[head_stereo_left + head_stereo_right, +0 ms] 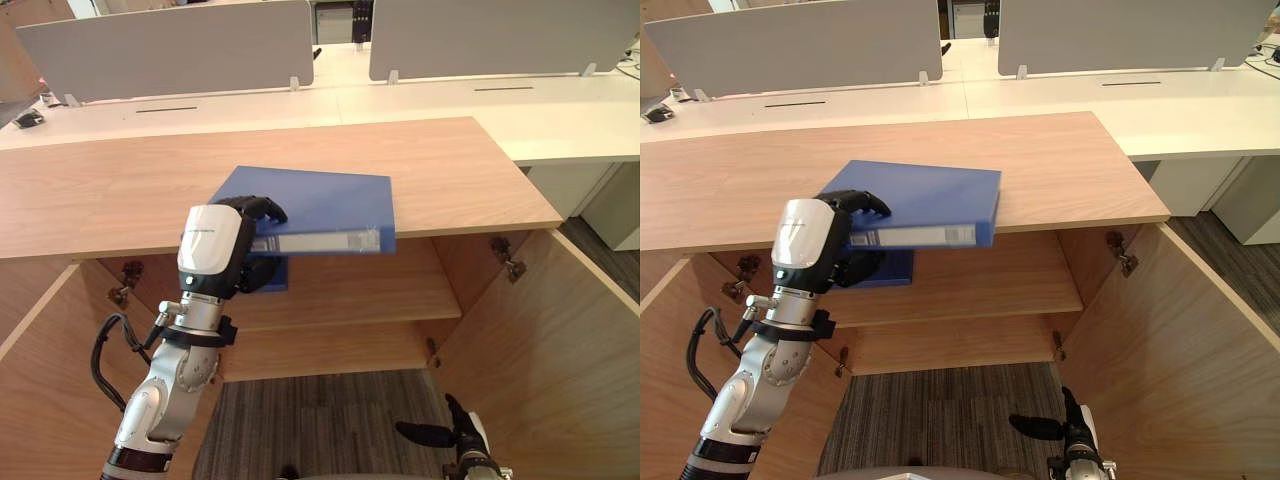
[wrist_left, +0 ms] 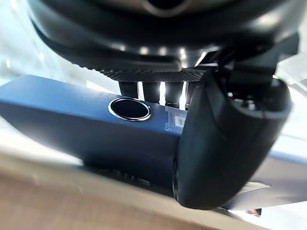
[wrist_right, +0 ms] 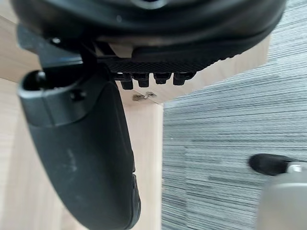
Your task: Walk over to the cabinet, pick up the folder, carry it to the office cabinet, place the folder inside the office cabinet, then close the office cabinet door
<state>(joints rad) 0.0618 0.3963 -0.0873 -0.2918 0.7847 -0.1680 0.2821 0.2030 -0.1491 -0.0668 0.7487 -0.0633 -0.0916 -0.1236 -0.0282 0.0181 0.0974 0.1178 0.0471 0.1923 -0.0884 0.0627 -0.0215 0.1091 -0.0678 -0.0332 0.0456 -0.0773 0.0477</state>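
Note:
The blue folder [image 1: 320,205] lies slightly tilted over the front edge of the wooden cabinet top [image 1: 430,160], its labelled spine facing me and jutting past the edge. My left hand [image 1: 215,245] is shut on the folder's left end, fingers curled over its upper cover and thumb [image 2: 225,143] below. In the left wrist view the folder's spine [image 2: 72,124] with its round finger hole runs right past the hand. My right hand [image 1: 462,432] hangs low over the carpet near the right cabinet door, fingers relaxed and holding nothing.
Below the top the cabinet stands open, with a shelf [image 1: 350,290] inside and both doors swung out toward me, right door [image 1: 560,340] and left door [image 1: 40,380]. White desks with grey dividers [image 1: 170,45] stand behind. Grey carpet [image 1: 320,420] lies between the doors.

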